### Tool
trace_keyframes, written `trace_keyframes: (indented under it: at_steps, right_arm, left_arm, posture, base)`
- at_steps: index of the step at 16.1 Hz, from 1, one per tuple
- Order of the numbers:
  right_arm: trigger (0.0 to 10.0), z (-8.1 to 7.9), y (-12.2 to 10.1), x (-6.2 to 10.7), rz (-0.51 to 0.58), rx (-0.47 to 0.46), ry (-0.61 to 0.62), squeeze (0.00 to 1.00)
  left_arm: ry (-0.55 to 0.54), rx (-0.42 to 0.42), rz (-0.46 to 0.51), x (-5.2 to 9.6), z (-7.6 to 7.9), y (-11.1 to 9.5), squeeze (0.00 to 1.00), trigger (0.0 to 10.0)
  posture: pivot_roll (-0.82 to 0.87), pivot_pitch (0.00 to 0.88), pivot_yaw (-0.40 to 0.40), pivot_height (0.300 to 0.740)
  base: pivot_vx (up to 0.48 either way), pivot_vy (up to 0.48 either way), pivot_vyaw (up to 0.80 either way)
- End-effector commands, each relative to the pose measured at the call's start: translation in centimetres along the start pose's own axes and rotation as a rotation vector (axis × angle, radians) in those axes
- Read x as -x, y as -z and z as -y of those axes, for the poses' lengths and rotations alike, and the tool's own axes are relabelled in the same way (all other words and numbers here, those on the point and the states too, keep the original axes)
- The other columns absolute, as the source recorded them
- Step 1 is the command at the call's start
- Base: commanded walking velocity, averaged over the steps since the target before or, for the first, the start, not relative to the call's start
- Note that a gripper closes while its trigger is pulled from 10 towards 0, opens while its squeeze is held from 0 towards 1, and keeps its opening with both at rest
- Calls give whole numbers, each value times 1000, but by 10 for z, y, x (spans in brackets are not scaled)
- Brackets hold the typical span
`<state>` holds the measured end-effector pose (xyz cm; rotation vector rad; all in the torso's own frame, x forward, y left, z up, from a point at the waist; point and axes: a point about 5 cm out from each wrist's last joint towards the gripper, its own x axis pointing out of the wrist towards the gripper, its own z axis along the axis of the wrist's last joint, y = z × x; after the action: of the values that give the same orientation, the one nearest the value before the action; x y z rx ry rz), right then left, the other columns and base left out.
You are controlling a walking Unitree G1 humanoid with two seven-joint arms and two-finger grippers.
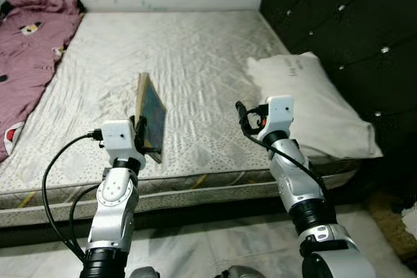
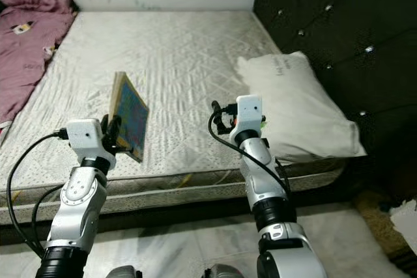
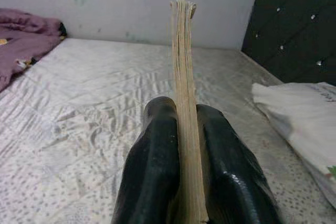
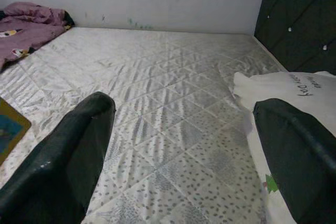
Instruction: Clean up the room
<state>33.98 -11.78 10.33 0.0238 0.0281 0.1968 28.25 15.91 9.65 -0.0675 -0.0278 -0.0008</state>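
A book (image 1: 150, 116) is held upright on edge above the bed (image 1: 195, 50) — clamped at its lower end by the left end effector (image 3: 186, 182). The right end effector (image 4: 184, 150) is held over the mattress beside the pillow (image 1: 306, 102), fingers spread wide apart.

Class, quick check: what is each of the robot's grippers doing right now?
Left gripper: closed on the book, held upright above the mattress.
Right gripper: open, holding nothing, over the mattress near the pillow.
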Motion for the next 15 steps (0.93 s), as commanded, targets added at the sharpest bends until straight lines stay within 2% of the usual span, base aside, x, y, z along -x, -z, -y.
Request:
trace_keyframes:
  at_steps: [1,3,8,15]
  right_arm:
    - [10000,-4,-4,-2,12,2,-14,0]
    - [10000,-4,-3,-3,11,4,-15,0]
    - [10000,-5,-4,-2,22,6,-28,0]
    - [10000,-3,-2,-2,16,6,-15,0]
  left_arm:
    - [-10,-11,63,-3,-5,-13,0,10000]
    - [-9,-9,66,-3,-5,-14,0,10000]
    - [7,10,81,-3,-5,-15,0,10000]
    - [16,14,79,-2,-4,-14,0,10000]
  posture:
    - [-52,0,-38,740]
    - [-51,0,-38,740]
    - [-51,0,-38,740]
    - [-49,0,-35,740]
  base:
    - [0,0,0]
    - [0,0,0]
    - [0,0,576]
    - [258,0,0]
